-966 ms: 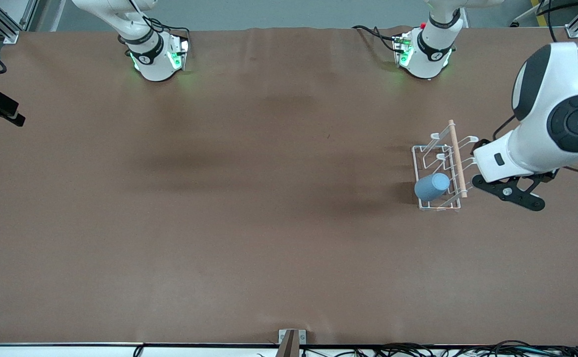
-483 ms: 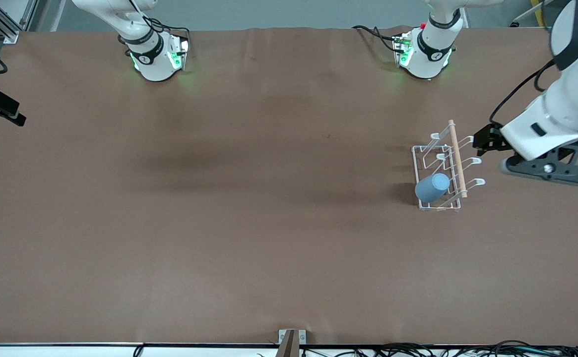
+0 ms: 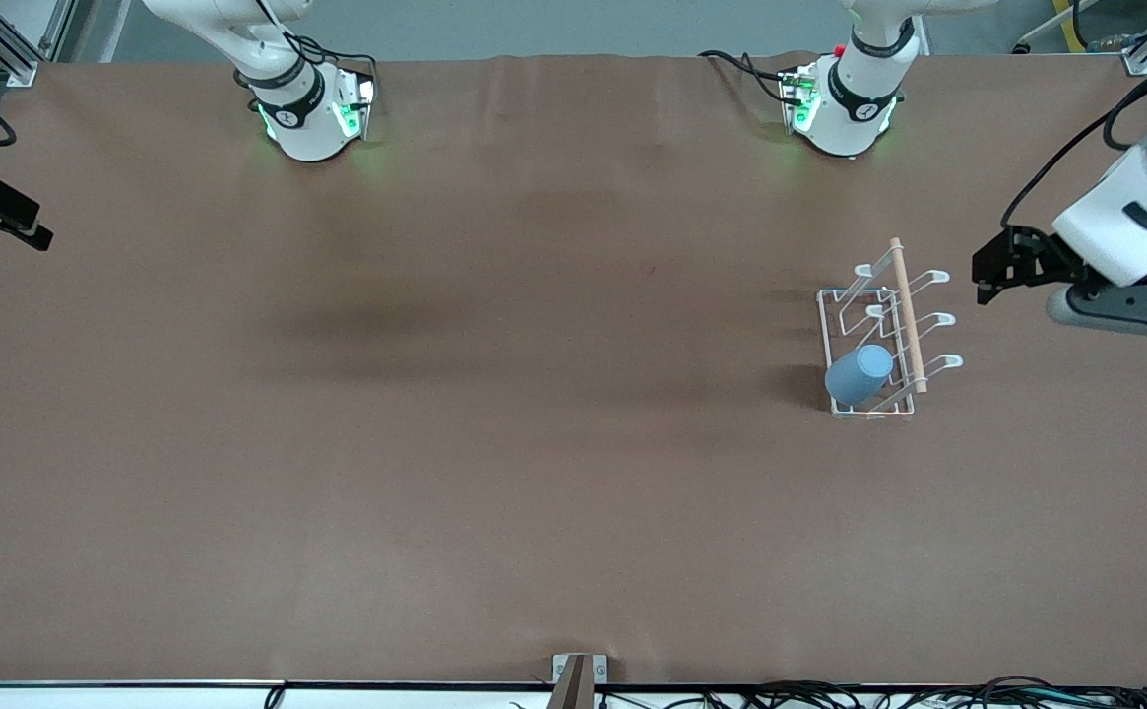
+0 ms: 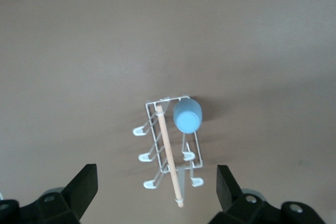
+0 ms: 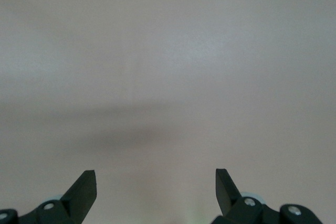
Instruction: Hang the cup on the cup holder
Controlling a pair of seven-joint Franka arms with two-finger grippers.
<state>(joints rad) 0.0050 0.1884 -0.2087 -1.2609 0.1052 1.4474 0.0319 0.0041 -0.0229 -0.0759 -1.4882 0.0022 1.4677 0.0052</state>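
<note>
The light blue cup point(image 3: 859, 372) sits tilted, mouth down, over a prong of the white wire cup holder point(image 3: 834, 295), at the holder's end nearest the front camera. The wooden dowel point(image 3: 906, 315) runs along the holder's top. The cup point(image 4: 187, 115) and the holder point(image 4: 163, 129) also show in the left wrist view. My left gripper point(image 3: 994, 268) point(image 4: 156, 170) is open and empty, up in the air beside the holder toward the left arm's end of the table. My right gripper point(image 5: 156, 174) is open and empty over bare table; the front view shows it at the far left edge.
The brown table cover point(image 3: 494, 414) spans the whole surface. The arm bases point(image 3: 312, 113) point(image 3: 844, 108) stand along the edge farthest from the front camera. A small metal bracket point(image 3: 578, 675) sits at the nearest edge.
My left gripper has drawn back from the holder toward the left arm's end of the table and risen. The cup has stayed on its prong.
</note>
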